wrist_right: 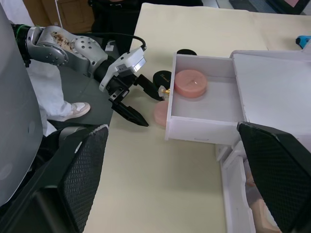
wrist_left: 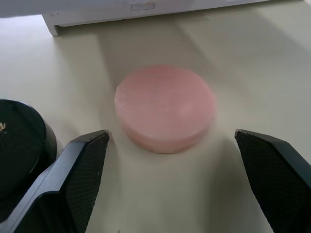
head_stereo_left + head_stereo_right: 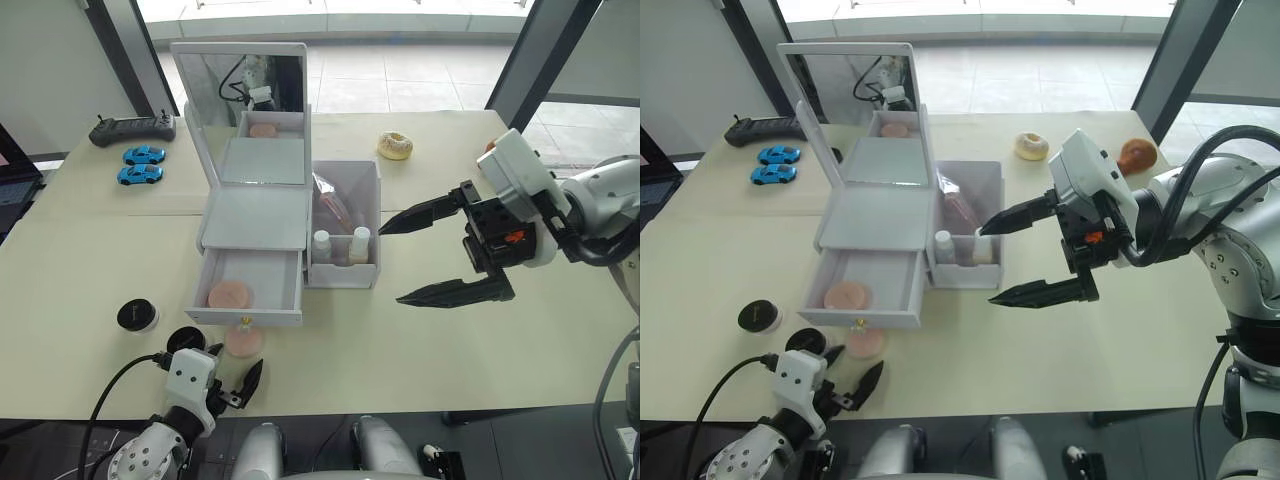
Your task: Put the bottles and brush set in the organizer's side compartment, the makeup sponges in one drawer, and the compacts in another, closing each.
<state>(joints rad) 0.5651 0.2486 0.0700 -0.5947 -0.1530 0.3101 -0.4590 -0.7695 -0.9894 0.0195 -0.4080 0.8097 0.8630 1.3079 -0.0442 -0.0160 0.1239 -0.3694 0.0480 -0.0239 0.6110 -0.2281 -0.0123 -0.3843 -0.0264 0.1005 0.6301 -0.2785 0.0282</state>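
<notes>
The white organizer (image 3: 255,218) stands mid-table with its mirror upright and one drawer (image 3: 250,283) pulled open. One makeup sponge (image 3: 230,294) lies in that drawer; the other (image 3: 243,342) rests on the table just in front of it. My left gripper (image 3: 233,362) is open, its fingers on either side of the table sponge (image 2: 165,108). One compact (image 3: 137,316) sits to the left, another (image 2: 19,145) beside my left finger. The bottles (image 3: 321,245) (image 3: 359,245) and the brush set (image 3: 333,205) stand in the side compartment (image 3: 345,272). My right gripper (image 3: 392,263) hangs open, empty, right of it.
A doughnut (image 3: 394,146) and an orange object (image 3: 1137,153) lie at the back right. Two blue toy cars (image 3: 140,165) and a black controller (image 3: 130,130) are at the back left. A person's leg (image 1: 58,97) stands near the table's left end.
</notes>
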